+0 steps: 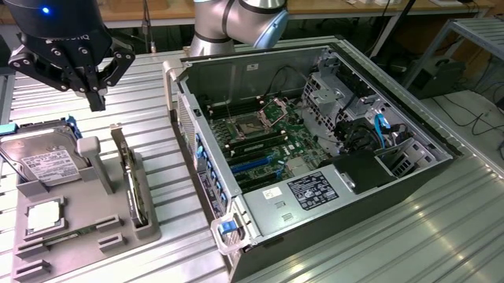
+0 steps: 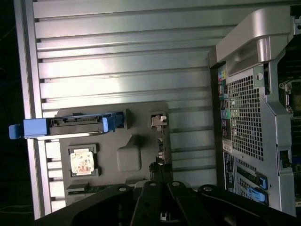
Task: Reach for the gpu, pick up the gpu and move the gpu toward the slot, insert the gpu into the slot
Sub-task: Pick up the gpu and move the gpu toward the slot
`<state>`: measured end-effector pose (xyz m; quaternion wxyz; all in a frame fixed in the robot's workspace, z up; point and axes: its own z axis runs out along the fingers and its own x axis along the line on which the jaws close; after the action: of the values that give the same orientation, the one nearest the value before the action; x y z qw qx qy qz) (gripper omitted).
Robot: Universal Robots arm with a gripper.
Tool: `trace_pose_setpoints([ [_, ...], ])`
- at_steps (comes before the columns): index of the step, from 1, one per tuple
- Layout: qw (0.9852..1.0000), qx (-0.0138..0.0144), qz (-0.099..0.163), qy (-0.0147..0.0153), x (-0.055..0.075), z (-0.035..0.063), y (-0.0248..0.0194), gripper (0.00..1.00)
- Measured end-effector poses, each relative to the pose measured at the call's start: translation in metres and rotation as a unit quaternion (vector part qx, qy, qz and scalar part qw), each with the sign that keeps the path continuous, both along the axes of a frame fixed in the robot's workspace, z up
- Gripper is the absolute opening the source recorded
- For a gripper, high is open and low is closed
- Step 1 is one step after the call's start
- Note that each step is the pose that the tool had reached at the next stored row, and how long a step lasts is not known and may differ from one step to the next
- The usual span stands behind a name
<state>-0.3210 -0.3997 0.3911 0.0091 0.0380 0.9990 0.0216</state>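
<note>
The gpu (image 1: 131, 177) is a thin dark card standing on edge in a grey holder (image 1: 87, 236), its silver bracket at the far end. My gripper (image 1: 96, 101) hangs shut and empty above the table, a little up and to the exterior view's left of that bracket, not touching it. In the wrist view the gpu (image 2: 161, 146) runs edge-on along the holder, just ahead of my gripper (image 2: 158, 179). The blue slot (image 1: 256, 162) lies on the green motherboard inside the open computer case (image 1: 354, 194).
The holder also carries a silver hard drive (image 1: 43, 159) in a blue carrier and a small square processor chip (image 1: 43, 215). The case's rear wall (image 1: 200, 153) rises close beside the gpu. Ribbed metal tabletop (image 1: 441, 236) surrounds everything.
</note>
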Motion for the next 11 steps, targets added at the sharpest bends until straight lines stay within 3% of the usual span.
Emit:
trace_pose_setpoints([
  [11,1.0000,0.0000,0.000,0.0000,0.0000,0.0000,0.0000,0.11],
])
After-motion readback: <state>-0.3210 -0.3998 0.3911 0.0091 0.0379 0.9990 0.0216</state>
